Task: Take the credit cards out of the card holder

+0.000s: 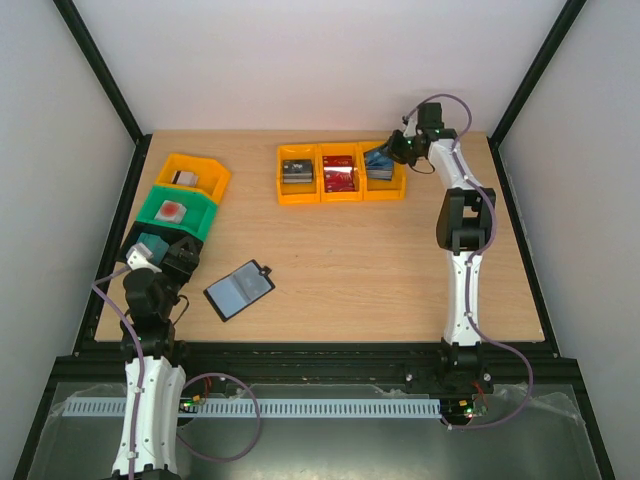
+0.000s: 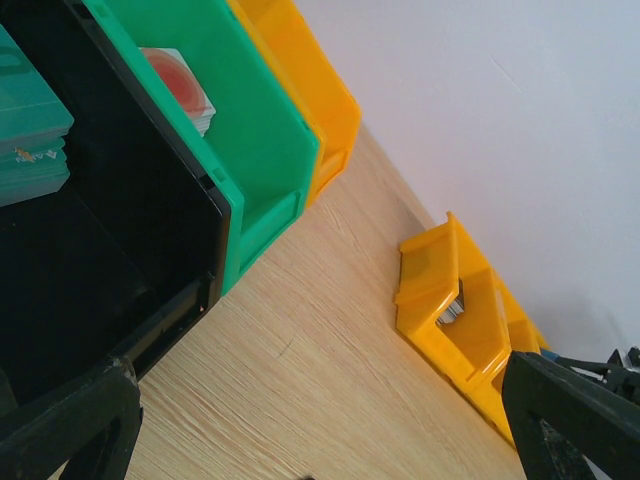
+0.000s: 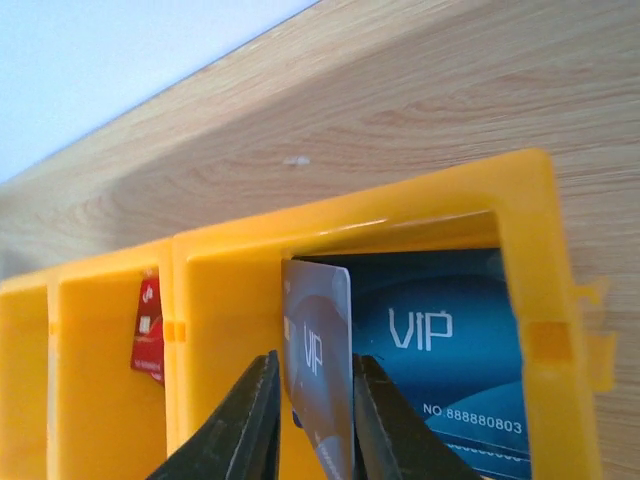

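Your right gripper (image 3: 315, 360) has its jaws narrow, pinching a blue card (image 3: 318, 320) that stands on edge between them. It is just above the orange bin (image 3: 530, 250) at the right end of the row of three, far right on the table (image 1: 380, 260). Under the card, a stack of matching blue cards (image 3: 440, 340), printed VIP, lies flat in that bin.

I judge you are at the drop-off. The next move calls for easing the jaws apart so the card falls onto the stack, then lifting straight up, clear of the bin wall.

Your left gripper (image 2: 320, 410) is spread wide and empty by the black bin (image 2: 190, 230) at the near left. The card holder (image 1: 238, 290) lies open on the table just right of the left arm, grey-blue inside up. You cannot tell from here whether any cards remain in it.
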You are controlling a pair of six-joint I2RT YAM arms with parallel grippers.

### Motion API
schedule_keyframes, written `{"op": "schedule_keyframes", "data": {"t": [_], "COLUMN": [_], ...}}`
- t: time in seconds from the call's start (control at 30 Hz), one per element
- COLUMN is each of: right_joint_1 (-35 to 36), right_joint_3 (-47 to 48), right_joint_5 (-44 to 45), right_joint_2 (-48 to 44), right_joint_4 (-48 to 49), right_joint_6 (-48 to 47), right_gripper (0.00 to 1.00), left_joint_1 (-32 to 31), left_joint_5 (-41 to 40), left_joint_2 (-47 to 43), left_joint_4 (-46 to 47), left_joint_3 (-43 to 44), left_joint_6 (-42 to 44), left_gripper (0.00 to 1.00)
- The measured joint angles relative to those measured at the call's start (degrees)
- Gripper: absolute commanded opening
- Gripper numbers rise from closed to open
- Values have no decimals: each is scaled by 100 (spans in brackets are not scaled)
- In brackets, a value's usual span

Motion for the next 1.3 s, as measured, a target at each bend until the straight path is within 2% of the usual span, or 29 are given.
{"op": "schedule_keyframes", "data": {"t": [0.13, 0.23, 0.3, 0.4, 0.6, 0.73, 0.9, 1.07, 1.3], "right_joint_1": [2, 0, 2, 44, 354, 1132, 3027, 4481, 5080], "right_joint_3": [105, 181, 214, 243, 219, -433, -2020, -2914, -3377], "right_joint_5": [380, 691, 953, 1335, 2756, 3248, 3126, 2457, 1971], "right_joint_2": [13, 13, 2, -61, -625, -1657, -2881, -2785, -2188], "right_joint_4": [61, 151, 188, 229, 42, -48, 153, 94, 68], "right_joint_6": [35, 50, 39, -48, -468, -778, -949, -960, -855], "right_gripper": [39, 43, 49, 51, 55, 57, 59, 60, 58], "left_joint_1": [0, 0, 0, 0, -13, -160, -699, -1060, -1379], "left_joint_5": [7, 46, 83, 164, 409, 496, 417, 337, 264], "left_joint_2": [0, 11, 35, 94, 278, 551, 1174, 1626, 2041], "left_joint_4": [0, 0, 0, -4, -179, -573, -1386, -1620, -1165], "left_joint_3": [0, 0, 0, 0, 2, 24, 181, 195, 74], "left_joint_6": [-4, -11, -28, -70, -186, -326, -400, -507, -623], "left_gripper": [99, 99, 99, 99, 99, 96, 99, 99, 99]}}
